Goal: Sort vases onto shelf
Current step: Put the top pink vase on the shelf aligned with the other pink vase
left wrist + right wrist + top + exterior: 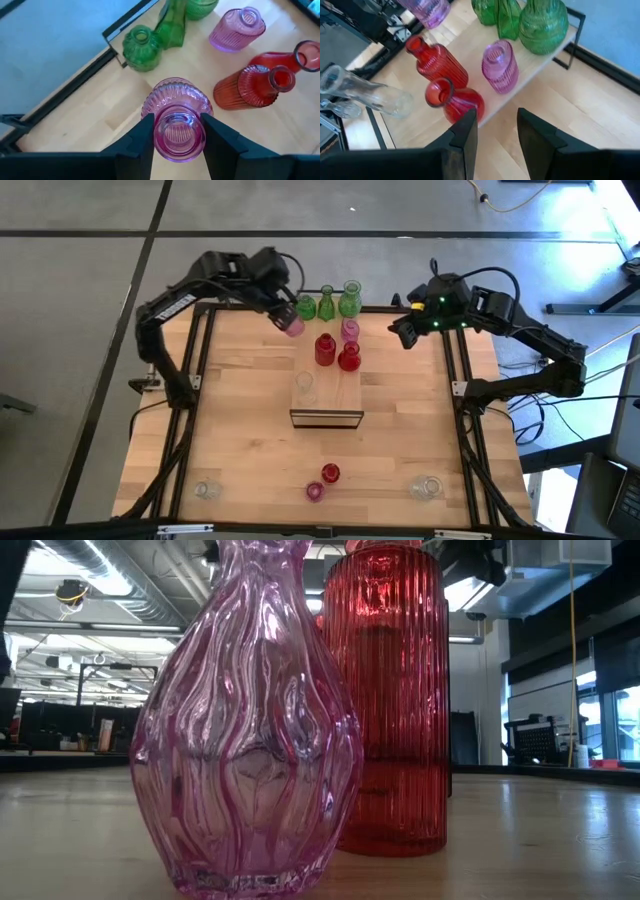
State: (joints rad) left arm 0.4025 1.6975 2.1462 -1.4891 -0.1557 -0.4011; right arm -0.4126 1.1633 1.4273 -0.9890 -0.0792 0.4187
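Note:
The shelf (340,395) is a long light-wood box in the middle of the table. On it stand three green vases (327,302) at its far end, then a pink vase (350,330), two red vases (325,348) and a clear vase (305,388). My left gripper (288,318) hangs beside the shelf's far left corner, shut on another pink ribbed vase (175,100). My right gripper (400,330) hovers open to the right of the shelf's far end, with nothing between its fingers (465,135). My left gripper pinches the pink vase's neck just under the mouth (176,145) between its two fingers (142,137), one on each side. The fingers come from above, slanting down. The vase hangs below them, body down, lifted clear of table and shelf.
Near the table's front edge stand a red vase (330,473) and a pink vase (315,492), filling the low view, with a clear vase (207,490) at the near left and another (427,488) at the near right. Dark frame rails (200,360) run along the table's sides.

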